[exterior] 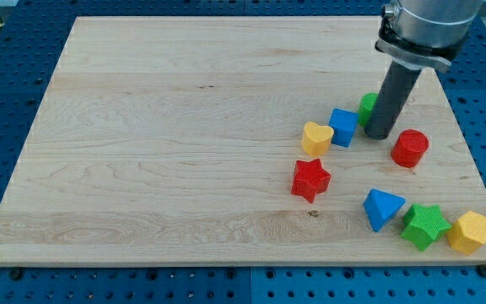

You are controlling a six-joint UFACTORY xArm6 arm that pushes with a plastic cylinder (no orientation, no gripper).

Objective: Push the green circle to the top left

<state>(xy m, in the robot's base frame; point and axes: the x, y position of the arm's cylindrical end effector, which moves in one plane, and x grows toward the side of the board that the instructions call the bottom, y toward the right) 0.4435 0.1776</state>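
The green circle (367,107) lies at the view's right, mostly hidden behind my rod; only its left edge shows. My tip (380,135) rests on the board right beside it, at its lower right. A blue cube (342,127) sits just left of the green circle. A red cylinder (410,148) lies to the right of my tip.
A yellow heart (316,138) touches the blue cube's left. A red star (310,179) lies below it. A blue triangle (382,209), a green star (424,225) and a yellow hexagon (471,232) line the bottom right. The wooden board (159,135) sits on a blue pegboard.
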